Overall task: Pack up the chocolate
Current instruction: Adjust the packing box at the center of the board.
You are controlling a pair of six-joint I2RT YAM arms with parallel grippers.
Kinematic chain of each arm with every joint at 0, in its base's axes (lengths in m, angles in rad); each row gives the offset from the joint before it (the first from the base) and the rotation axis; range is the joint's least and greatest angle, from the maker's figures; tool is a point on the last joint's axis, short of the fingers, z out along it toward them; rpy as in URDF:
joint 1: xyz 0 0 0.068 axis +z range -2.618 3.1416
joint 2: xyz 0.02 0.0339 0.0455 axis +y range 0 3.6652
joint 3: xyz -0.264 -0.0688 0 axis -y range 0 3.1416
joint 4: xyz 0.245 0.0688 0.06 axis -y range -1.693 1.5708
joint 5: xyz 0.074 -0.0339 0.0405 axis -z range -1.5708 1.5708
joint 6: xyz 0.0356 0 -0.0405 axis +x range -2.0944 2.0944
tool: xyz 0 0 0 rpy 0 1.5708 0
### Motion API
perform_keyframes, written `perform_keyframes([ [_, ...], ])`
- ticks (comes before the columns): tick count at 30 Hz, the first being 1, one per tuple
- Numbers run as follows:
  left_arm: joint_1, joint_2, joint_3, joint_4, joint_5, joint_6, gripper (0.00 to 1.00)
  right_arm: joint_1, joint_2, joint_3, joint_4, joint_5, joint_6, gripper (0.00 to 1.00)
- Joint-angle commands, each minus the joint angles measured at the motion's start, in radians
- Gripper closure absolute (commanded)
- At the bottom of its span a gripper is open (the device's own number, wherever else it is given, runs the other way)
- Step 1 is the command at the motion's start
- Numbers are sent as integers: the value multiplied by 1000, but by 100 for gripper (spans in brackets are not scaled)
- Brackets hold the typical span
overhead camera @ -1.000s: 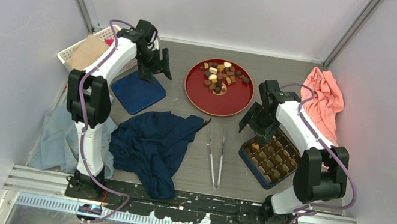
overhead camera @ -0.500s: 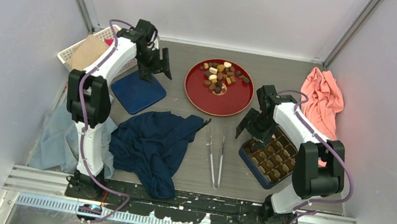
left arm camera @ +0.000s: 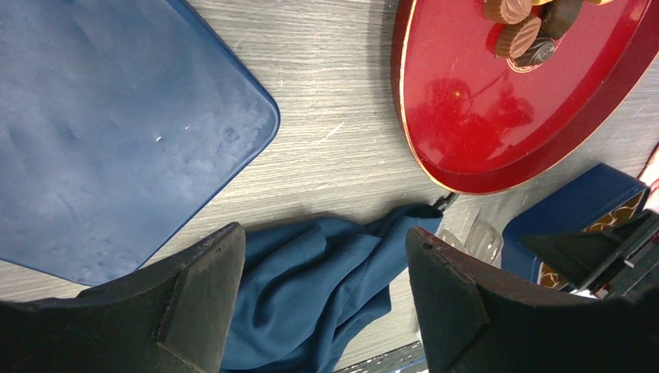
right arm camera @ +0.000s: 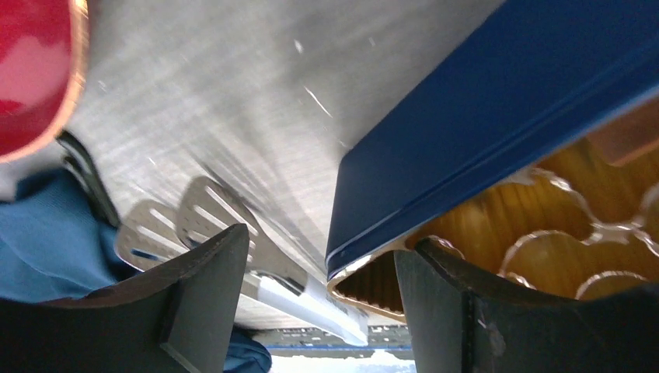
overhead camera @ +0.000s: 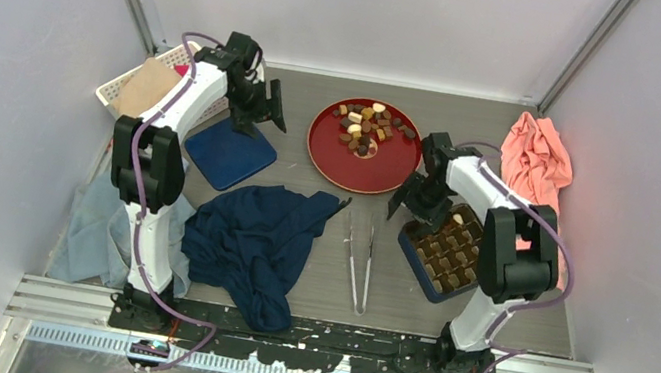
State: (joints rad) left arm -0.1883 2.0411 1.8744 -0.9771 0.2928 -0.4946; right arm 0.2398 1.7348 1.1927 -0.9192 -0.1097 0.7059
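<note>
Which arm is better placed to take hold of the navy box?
Right, probably: the right gripper, open, straddles a corner of the navy box; the left gripper hovers open, far off by the blue lid.

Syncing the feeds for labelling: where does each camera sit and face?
Top external: high behind the bases, looking down on the table; both arms show, left gripper and right gripper.
Left wrist: above the blue lid and red tray, facing down; own open fingers at bottom.
Right wrist: low, facing the navy box corner and tongs; own open fingers below.
Shared: both wrist views catch tray, box and tongs.
</note>
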Motion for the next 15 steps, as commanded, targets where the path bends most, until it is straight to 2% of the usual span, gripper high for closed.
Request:
perform_keyframes([
  [1, 6, -48, 41, 23, 14, 0, 24, -19, 51, 116, 74, 67, -8, 26],
  [15, 6, -43, 56, 20, 27, 9, 24, -75, 252, 410, 79, 171, -34, 27],
])
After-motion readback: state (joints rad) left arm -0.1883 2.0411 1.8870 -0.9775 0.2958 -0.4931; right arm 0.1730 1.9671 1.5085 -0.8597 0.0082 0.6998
